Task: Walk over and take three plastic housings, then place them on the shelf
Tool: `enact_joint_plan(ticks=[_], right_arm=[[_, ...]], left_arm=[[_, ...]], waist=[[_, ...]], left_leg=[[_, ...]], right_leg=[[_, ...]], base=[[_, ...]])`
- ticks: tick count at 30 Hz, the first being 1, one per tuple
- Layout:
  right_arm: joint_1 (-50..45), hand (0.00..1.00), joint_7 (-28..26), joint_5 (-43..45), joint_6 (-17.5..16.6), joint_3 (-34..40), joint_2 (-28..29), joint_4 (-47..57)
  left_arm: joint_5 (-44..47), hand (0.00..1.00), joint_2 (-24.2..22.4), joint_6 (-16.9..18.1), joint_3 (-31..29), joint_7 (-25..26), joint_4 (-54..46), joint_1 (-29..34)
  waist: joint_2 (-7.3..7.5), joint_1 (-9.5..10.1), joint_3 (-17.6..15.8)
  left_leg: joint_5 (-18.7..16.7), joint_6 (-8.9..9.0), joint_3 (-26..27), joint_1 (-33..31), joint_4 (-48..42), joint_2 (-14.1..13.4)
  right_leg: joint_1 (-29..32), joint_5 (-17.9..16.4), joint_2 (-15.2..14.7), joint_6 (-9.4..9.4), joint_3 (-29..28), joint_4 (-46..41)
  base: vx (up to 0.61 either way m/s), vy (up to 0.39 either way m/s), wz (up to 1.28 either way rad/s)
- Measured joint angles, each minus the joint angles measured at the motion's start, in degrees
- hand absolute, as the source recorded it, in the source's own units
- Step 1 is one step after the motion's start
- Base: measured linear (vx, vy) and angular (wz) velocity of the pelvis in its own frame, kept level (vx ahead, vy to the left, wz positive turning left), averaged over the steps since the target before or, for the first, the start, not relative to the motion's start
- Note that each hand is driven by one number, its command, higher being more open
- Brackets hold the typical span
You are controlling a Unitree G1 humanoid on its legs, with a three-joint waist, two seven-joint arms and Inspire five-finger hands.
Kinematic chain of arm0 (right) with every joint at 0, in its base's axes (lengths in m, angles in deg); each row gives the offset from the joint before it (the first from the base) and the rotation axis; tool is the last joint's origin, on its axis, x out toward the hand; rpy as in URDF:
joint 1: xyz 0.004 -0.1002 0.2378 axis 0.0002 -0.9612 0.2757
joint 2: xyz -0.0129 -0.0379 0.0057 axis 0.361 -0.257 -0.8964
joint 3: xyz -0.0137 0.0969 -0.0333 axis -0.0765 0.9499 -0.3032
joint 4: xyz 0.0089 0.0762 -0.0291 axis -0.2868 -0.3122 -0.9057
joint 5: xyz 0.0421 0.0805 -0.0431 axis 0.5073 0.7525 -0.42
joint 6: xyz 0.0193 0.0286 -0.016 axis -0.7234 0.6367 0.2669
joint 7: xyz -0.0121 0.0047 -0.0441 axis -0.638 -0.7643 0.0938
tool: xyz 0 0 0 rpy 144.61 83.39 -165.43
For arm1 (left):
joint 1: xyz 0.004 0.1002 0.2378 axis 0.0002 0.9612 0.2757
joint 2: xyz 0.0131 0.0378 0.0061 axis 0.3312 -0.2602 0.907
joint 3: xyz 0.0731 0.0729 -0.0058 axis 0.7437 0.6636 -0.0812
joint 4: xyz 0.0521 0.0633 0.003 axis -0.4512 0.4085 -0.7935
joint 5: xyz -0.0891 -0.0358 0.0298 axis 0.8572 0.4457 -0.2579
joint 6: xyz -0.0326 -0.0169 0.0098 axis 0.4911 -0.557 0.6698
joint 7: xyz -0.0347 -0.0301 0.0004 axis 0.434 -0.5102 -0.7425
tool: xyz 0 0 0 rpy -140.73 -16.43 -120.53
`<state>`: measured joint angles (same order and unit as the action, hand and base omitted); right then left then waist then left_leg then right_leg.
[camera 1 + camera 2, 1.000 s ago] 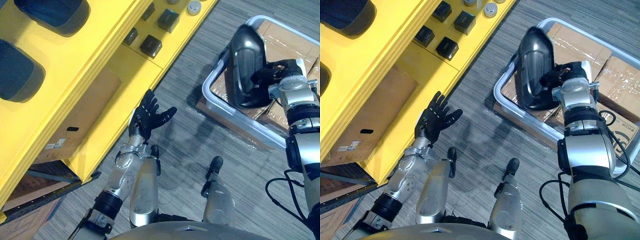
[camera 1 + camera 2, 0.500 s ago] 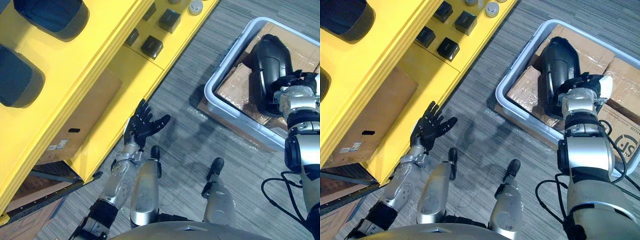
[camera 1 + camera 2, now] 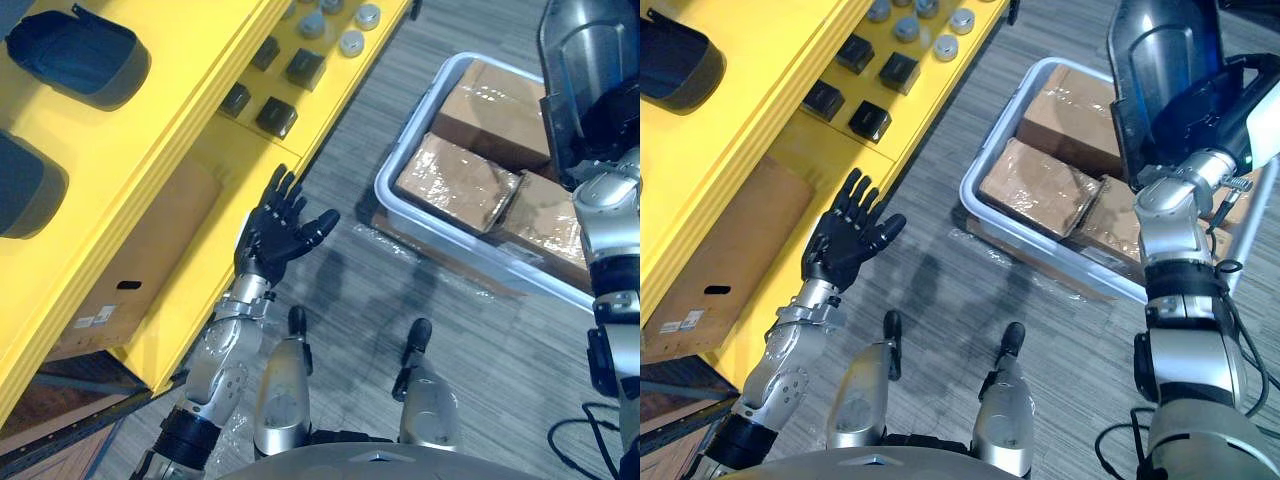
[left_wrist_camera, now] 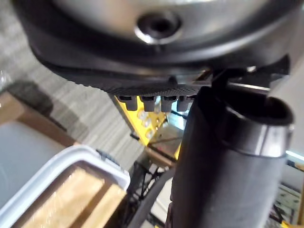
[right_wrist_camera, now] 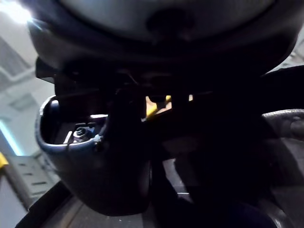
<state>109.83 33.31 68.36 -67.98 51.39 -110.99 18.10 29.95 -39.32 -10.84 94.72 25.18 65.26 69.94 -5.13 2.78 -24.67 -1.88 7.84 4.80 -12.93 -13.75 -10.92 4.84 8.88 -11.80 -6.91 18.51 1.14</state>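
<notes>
Right hand (image 3: 1230, 100) has its fingers curled round one edge of a dark plastic housing (image 3: 1165, 60), holding it high above the grey bin (image 3: 450, 240). Left hand (image 3: 283, 225) is empty, fingers spread wide, just beside the front edge of the yellow shelf (image 3: 170, 120). That shelf, the biggest thing about, carries two housings (image 3: 75, 55) on its upper level. The bin holds wrapped cardboard boxes (image 3: 455, 180). Small black blocks (image 3: 275, 115) and silver caps (image 3: 350, 40) sit on the lower level. To my eye the grip is on one edge only, so the housing could swing or slip during the carry. It could also clip the shelf's lip or knock the parked housings going in.
</notes>
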Motion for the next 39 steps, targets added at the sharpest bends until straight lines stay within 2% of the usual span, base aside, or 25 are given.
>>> enact_joint_plan(ticks=[1,4,8,10,13,16,17,20,29,35,39], right_arm=[[-2.0,0.00,0.6,-1.4,-0.2,0.1,2.3,1.9],[-6.7,0.00,1.1,-5.0,-1.1,0.2,7.3,4.5],[-10.0,0.00,1.1,-7.0,-1.2,0.2,11.9,8.8],[-11.6,0.00,1.1,-7.3,-1.5,0.0,14.0,11.8],[-11.9,0.00,1.1,-7.2,-1.6,-0.1,15.9,13.8],[-13.6,0.00,1.3,-7.2,-3.4,-0.5,18.9,14.2],[-14.6,0.00,1.7,-7.2,-3.8,-2.0,20.9,14.4],[-15.7,0.00,1.9,-7.1,-4.3,-3.2,24.0,15.4],[-16.2,0.00,2.0,-7.1,-6.1,-6.9,26.7,15.3],[-17.6,0.00,1.9,-6.8,-6.1,-9.4,28.8,15.3],[-17.8,0.00,1.0,-6.8,-6.2,-12.0,30.4,15.3]], left_arm=[[1.5,1.00,0.0,-1.7,0.9,-0.4,0.1,-0.3],[4.0,1.00,-0.4,-5.9,4.7,-1.0,1.4,-2.6],[6.4,1.00,-2.3,-9.2,8.6,-2.0,7.0,-7.2],[6.4,1.00,-4.5,-9.3,9.2,-1.7,10.1,-9.5],[5.5,1.00,-6.0,-9.0,9.7,-0.1,12.3,-12.2],[2.0,1.00,-7.6,-8.7,11.2,3.1,16.4,-15.9],[0.6,1.00,-8.4,-8.7,11.9,4.5,18.4,-16.9],[0.7,1.00,-10.0,-8.7,12.8,5.0,21.1,-17.4],[1.3,1.00,-10.4,-8.9,14.6,4.7,22.3,-17.6],[4.1,1.00,-10.4,-8.9,14.9,4.8,23.1,-19.2],[6.4,1.00,-11.4,-7.3,14.8,5.6,23.1,-20.0]], waist=[[1.12,-0.35,0.9],[3.15,-1.33,3.2],[3.93,-1.61,7.1],[4.00,-2.43,9.2],[4.10,-3.01,10.6],[5.01,-3.31,13.1],[5.83,-3.54,14.4],[6.12,-4.55,15.1],[6.55,-4.45,16.4],[7.64,-4.39,17.6],[7.92,-4.46,17.8]], left_leg=[[0.4,0.31,0.5,1.5,1.4,-0.2],[1.5,0.80,1.6,5.2,4.9,-0.7],[2.9,1.07,4.2,9.4,9.7,-0.6],[3.9,1.25,4.9,11.9,12.5,-0.6],[4.6,1.34,6.2,14.4,14.6,-0.7],[4.7,1.42,7.1,15.7,15.5,-0.6],[5.2,1.63,7.5,16.6,16.4,-0.7],[5.7,1.62,7.5,17.7,17.4,-0.7],[6.6,1.67,7.5,18.3,18.5,-0.7],[6.8,1.68,7.5,18.3,18.5,-0.7],[6.8,1.67,7.4,18.3,18.5,-0.7]], right_leg=[[-0.6,-0.1,0.2,0.20,-0.2,0.1],[-2.3,-0.2,0.7,0.30,-0.5,0.4],[-3.4,-0.2,0.9,0.30,-1.7,1.4],[-4.4,-0.2,1.2,0.29,-1.9,2.0],[-5.3,-0.2,1.4,0.29,-2.9,2.1],[-5.9,-0.3,1.5,0.28,-3.4,2.6],[-6.2,-0.3,1.7,0.28,-3.6,3.2],[-7.0,-0.3,1.8,0.28,-3.5,3.2],[-7.0,-0.2,1.9,0.25,-3.2,3.2],[-7.0,-0.2,1.9,0.22,-3.1,3.3],[-7.0,-0.2,1.9,0.19,-3.1,3.3]], base=[[0.06,-0.034,-0.14],[0.08,-0.026,-0.12],[0.07,-0.015,-0.20],[0.04,-0.017,-0.11],[0.02,-0.010,-0.17],[-0.02,-0.007,-0.16],[0.00,-0.017,-0.11],[-0.03,-0.014,-0.02],[-0.02,-0.001,0.00],[0.00,0.000,0.00],[0.00,0.000,0.00]])
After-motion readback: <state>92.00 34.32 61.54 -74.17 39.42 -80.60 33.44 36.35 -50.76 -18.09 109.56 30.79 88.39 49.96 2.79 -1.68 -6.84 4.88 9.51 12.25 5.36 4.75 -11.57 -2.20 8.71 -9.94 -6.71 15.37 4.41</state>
